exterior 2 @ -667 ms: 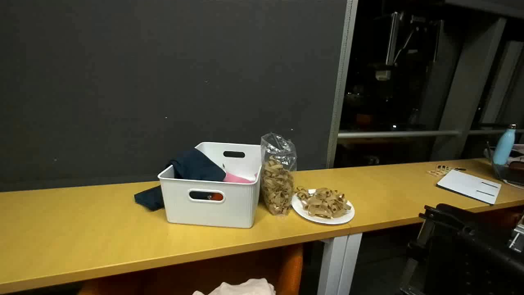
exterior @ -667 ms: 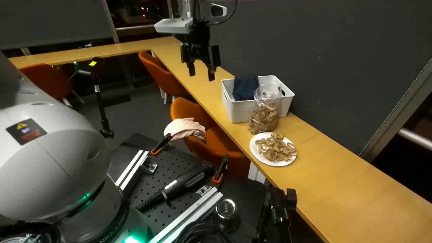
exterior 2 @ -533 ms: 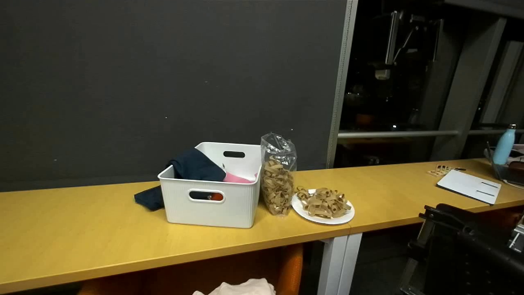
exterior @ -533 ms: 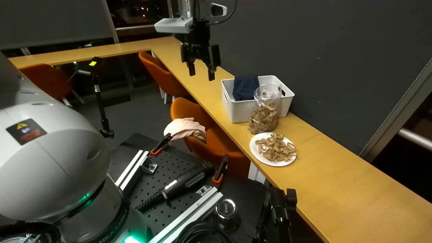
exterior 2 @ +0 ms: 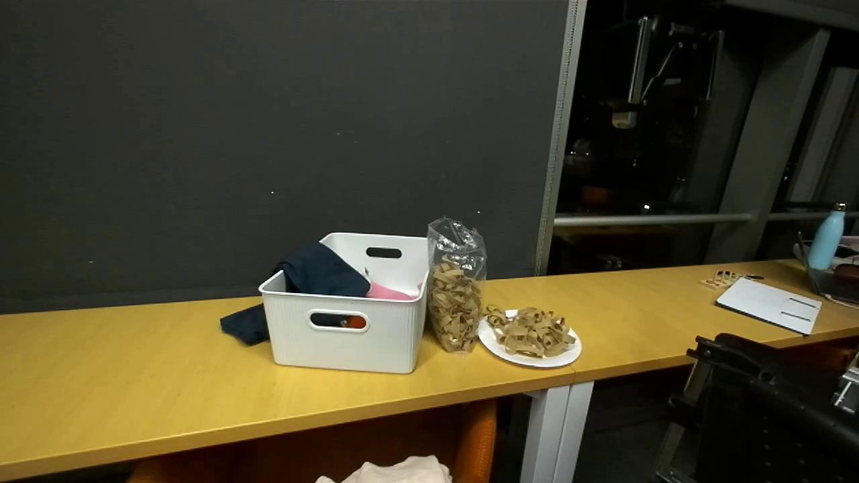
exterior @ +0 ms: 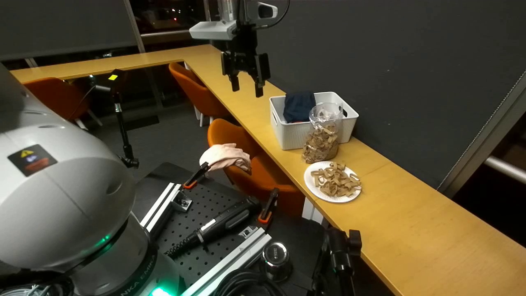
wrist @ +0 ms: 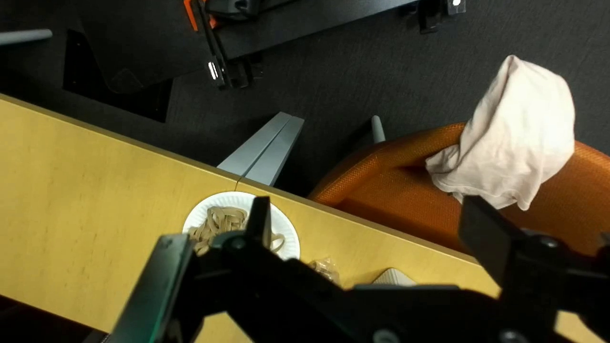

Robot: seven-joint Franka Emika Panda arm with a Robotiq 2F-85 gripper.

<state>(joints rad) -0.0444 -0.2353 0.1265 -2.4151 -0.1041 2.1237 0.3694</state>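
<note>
Robotic pincer, fingers spread wide, raised above the level of the yellow surface. On it stand a white bin (dark cloth draped over its rim), a clear bag of brown strips just beside it, and a paper plate heaped with similar strips.

- A light-blue bottle with a metallic cap is seen on the long yellow wooden table.
- A flat white rectangular panel with two dark slots is laid near the bottle.
- A broad dark grey blind is hung behind the table.
- An orange upholstered chair with pale legs is placed beside the table.
</note>
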